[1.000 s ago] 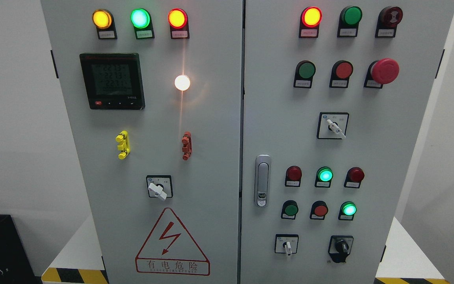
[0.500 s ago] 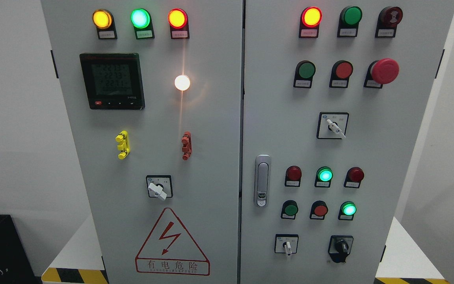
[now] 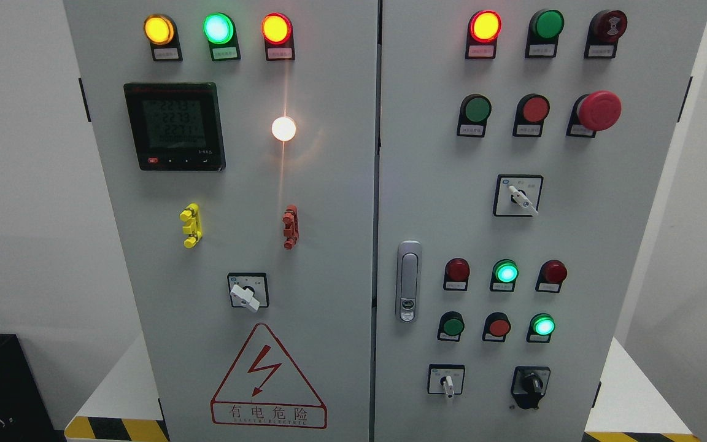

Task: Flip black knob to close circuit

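Note:
The black knob sits at the lower right of the grey electrical cabinet's right door, on a black plate. Its pointer stands about upright. To its left is a white-handled selector switch. Neither of my hands nor any arm shows in the head view.
The right door carries lit and unlit indicator lamps, a red mushroom stop button, a white selector and a metal door handle. The left door has a meter display, a white selector and a warning triangle.
Only the digits on the meter display flicker; nothing else has visibly moved.

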